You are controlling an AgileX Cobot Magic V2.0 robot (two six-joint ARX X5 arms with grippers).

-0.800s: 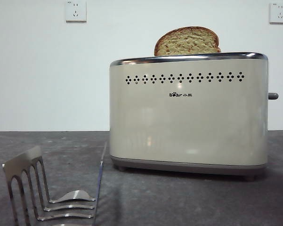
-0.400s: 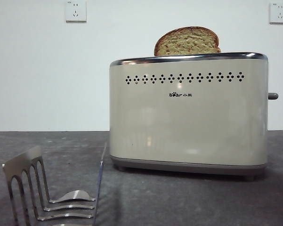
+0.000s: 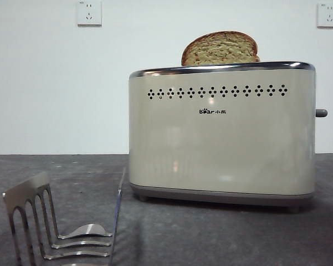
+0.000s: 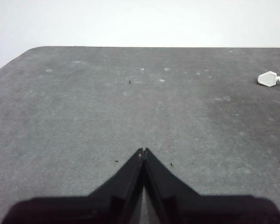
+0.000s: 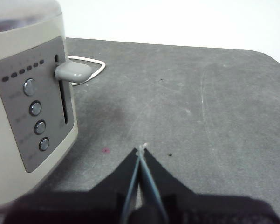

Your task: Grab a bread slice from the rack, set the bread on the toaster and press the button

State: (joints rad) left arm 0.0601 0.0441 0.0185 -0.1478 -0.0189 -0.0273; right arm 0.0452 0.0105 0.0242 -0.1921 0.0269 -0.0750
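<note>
Nothing has changed over the last second; front view is identical frame to frame, so no arm is acting and the task sits stalled btwn steps.

Bench (image 3: 221, 238): dark grey, carries everything. Toaster (image 3: 221, 133): big cream box, centre-right, a little way back from the near edge; upright. Slice of bread (image 3: 220, 49): in the toaster's top slot, right of centre, rounded top standing proud above the chrome rim; so pick + place look done, bread not yet lowered. Rack (image 3: 58, 221): near left corner, well apart from the toaster; no bread seen in it, though only part of it is in frame.

Left end effector (image 4: 142, 151): jaws pressed together, holding nothing; over bare bench, w/ a white plug (image 4: 269, 78) far off; waiting. Right end effector (image 5: 140, 148): jaws likewise closed tip to tip, empty; near the toaster's narrow right side but apart from it, low vs the lever. Button (image 5: 72, 71): grey lever at the top of its slot, i.e. not pressed; also seen as a stub on the toaster's right side in front view.

Judgement: only the press remains; right arm is the obvious one; needs to rise above the lever, then push down; closed jaws suit that.
</note>
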